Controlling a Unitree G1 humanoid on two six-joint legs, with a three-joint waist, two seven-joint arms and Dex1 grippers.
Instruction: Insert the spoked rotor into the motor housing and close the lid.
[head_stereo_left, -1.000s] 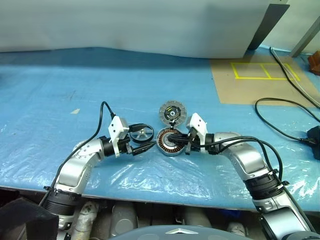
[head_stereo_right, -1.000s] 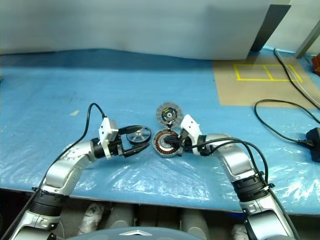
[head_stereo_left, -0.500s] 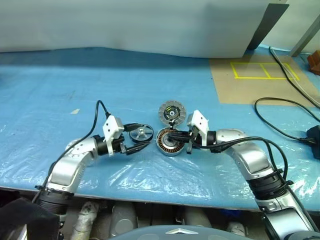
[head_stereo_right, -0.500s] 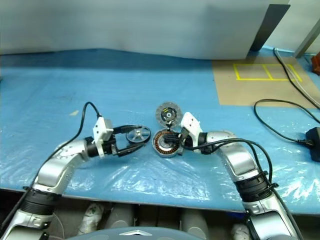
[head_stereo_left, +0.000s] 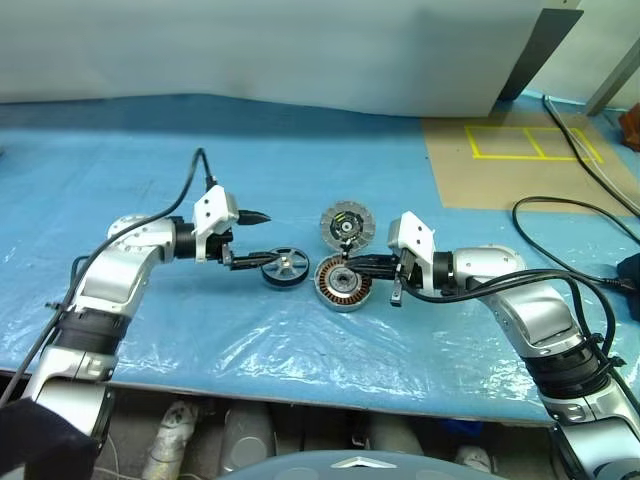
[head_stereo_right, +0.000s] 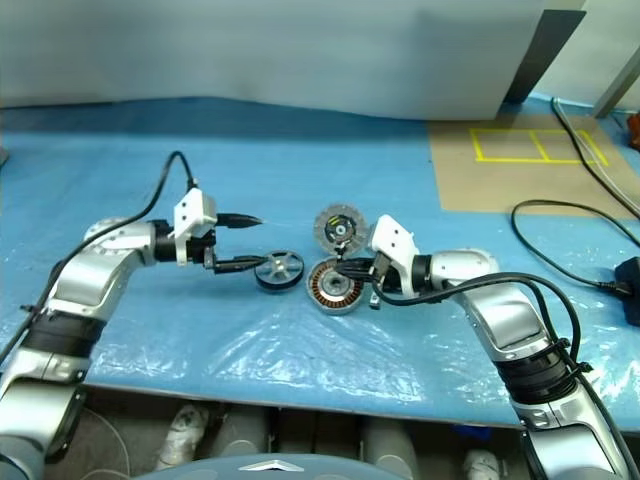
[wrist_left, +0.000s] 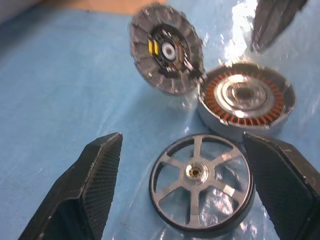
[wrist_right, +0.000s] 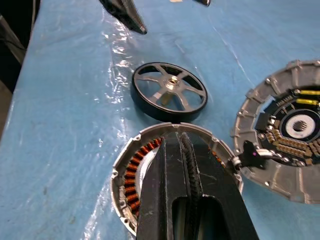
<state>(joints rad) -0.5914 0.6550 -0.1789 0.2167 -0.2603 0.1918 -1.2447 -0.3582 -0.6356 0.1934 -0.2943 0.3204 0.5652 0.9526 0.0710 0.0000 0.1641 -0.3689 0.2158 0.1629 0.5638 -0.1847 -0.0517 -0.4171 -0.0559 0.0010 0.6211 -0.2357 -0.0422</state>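
Since a second ago the left arm has swung outward and up, so the left tool now sits left of the spoked rotor rather than beside the motor housing; the right arm has lifted a little too. The left tool stands wide open and holds nothing: one finger points free above the blue sheet, the other reaches low toward the rotor's rim, and in the left wrist view the two fingers flank the rotor without clearly touching it.

That rotor lies flat on the blue plastic-covered surface, just left of the housing and slightly apart from it. The housing sits upright with its copper windings showing around the central hole. The right tool is closed, its two fingers pressed together, gripping nothing, its tip over the housing; whether it touches I cannot tell.

The lid stands tilted on its edge just behind the housing, detailed face with the yellow-green mark toward me, its edge near or against the housing's rim.

Off to the right, well apart from the parts, a brown board with yellow tape lines lies on the surface, and a black cable loops across the sheet. A grey wall panel runs along the far edge.
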